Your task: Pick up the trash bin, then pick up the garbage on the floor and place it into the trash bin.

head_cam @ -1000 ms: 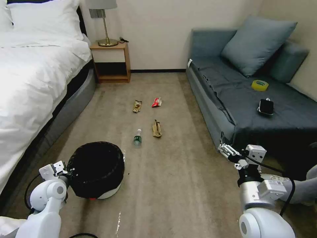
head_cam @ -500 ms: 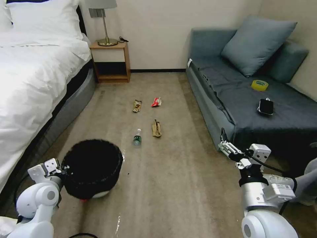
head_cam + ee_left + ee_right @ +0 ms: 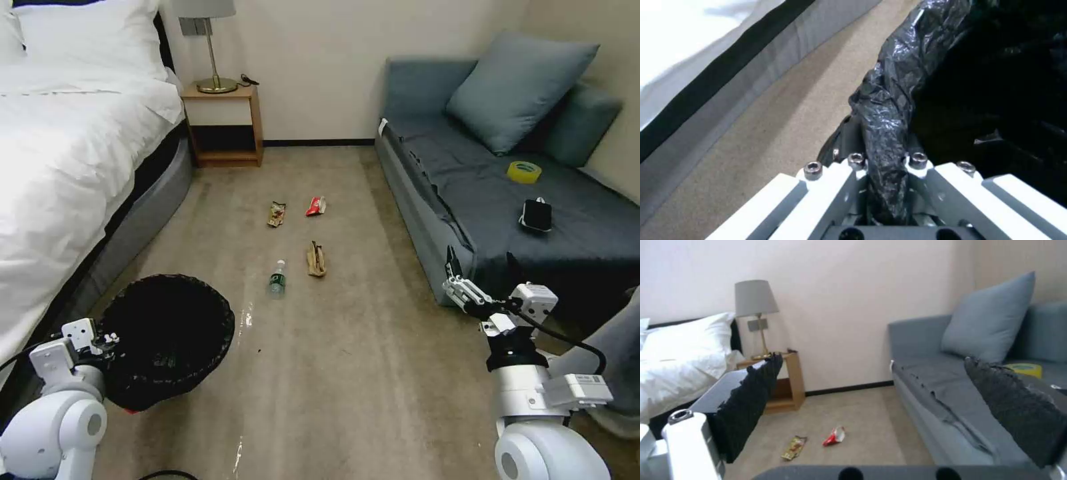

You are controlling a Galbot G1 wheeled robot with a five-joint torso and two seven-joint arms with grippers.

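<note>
Bottle [image 3: 277, 279] lay on the carpet ahead-left of the spread right gripper [image 3: 479, 268], cap pointing away; the left gripper [image 3: 882, 156] pinched the trash bin [image 3: 167, 337] rim, bin lifted at left.

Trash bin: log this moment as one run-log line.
left end effector: shut on trash bin rim | right end effector: open, empty | bottle: on floor

Tilted black-lined trash bin [image 3: 167, 337], floor garbage [image 3: 278, 279]

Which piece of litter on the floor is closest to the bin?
The clear bottle with the green label; the trash bin sits just beside it, the three wrappers lie farther off.
</note>
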